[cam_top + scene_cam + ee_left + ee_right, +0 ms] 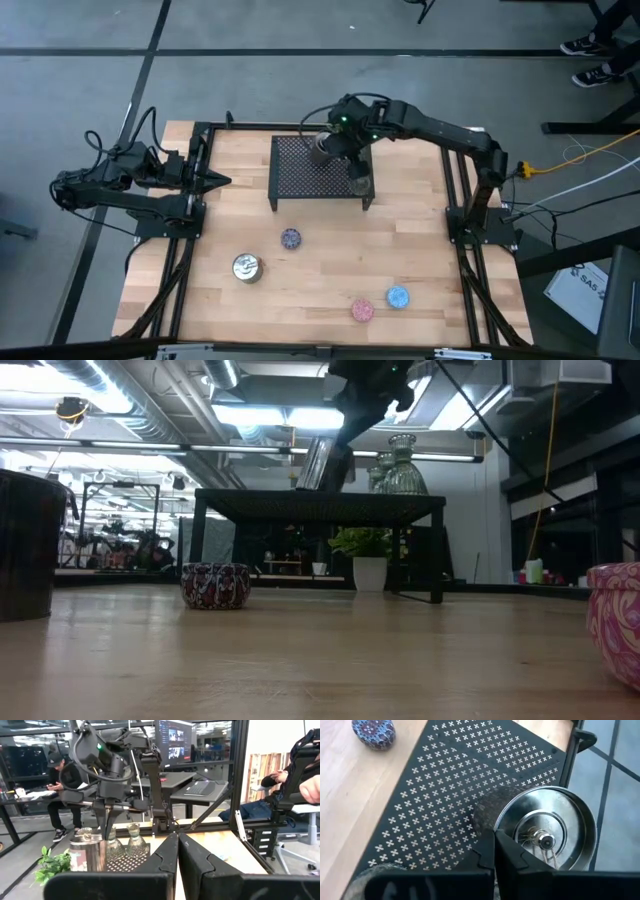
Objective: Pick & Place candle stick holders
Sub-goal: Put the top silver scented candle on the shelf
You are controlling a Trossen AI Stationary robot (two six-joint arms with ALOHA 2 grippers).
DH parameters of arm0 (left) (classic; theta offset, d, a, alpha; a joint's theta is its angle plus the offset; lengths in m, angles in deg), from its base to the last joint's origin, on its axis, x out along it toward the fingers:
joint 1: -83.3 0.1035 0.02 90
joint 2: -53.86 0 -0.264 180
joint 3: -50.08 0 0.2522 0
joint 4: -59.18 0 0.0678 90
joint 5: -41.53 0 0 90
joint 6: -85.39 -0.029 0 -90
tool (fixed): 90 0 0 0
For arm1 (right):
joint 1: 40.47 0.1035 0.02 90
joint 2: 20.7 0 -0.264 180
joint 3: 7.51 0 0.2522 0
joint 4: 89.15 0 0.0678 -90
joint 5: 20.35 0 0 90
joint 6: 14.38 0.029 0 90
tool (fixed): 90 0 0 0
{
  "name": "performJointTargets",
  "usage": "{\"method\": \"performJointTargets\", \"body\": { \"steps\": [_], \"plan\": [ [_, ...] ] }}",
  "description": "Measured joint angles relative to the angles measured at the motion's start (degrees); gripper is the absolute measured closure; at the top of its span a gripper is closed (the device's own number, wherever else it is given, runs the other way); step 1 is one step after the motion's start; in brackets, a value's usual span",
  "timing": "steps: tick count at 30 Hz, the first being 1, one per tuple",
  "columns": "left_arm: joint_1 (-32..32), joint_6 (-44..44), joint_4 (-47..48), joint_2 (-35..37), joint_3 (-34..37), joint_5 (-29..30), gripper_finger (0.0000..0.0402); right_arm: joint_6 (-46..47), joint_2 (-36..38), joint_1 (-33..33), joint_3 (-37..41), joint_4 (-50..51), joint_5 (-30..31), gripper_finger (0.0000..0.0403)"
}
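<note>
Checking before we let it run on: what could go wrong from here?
1. The right gripper pinches only the rim of the silver holder, which hangs tilted over the black rack; it may slip.
2. It hangs near the rack's back edge; released there, it might fall off.
3. The olive glass cups stand close by on the rack; the arm could knock them.

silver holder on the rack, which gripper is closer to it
Right. The right gripper is directly over the silver holder on the black mesh rack, pinching its rim. The left gripper waits off the rack's left side, shut and empty.
</note>
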Motion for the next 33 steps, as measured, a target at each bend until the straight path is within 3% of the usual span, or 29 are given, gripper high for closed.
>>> {"method": "performJointTargets", "body": {
  "steps": [33],
  "plan": [
    [0.0,0.0,0.0,0.0,0.0,0.0,0.0393,1.0,-1.5,-3.9,0.0,2.1,-0.2,0.0403]
  ]
}}
